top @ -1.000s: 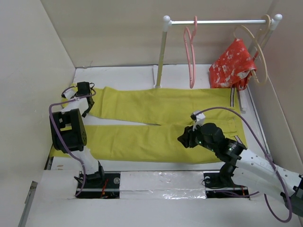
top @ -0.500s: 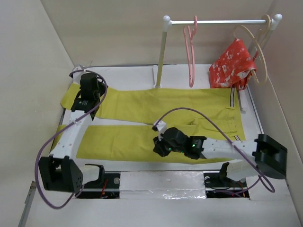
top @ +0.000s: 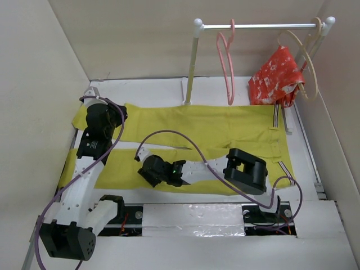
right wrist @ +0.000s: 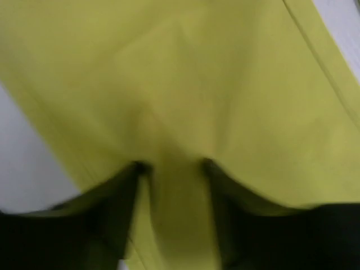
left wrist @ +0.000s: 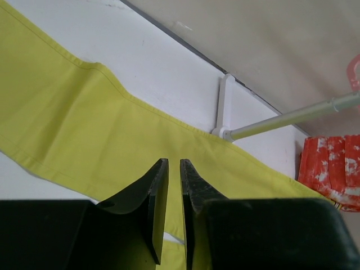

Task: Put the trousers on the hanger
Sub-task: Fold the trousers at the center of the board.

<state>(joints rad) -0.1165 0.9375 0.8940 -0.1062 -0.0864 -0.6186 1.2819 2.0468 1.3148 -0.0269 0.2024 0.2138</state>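
Top view high at near side, looking down; right wrist view close, low, left one higher, wider, both sharing the trousers (top: 225, 121) with it.

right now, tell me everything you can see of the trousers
The trousers are long, mustard-yellow and look like cloth. They lie flat on the white table, legs spread apart toward the left, striped waistband at the right. The left gripper hangs over the far leg with its jaws nearly together. The right gripper is open at the near leg. The left one is clear of the cloth; whether the right one touches it is unclear.
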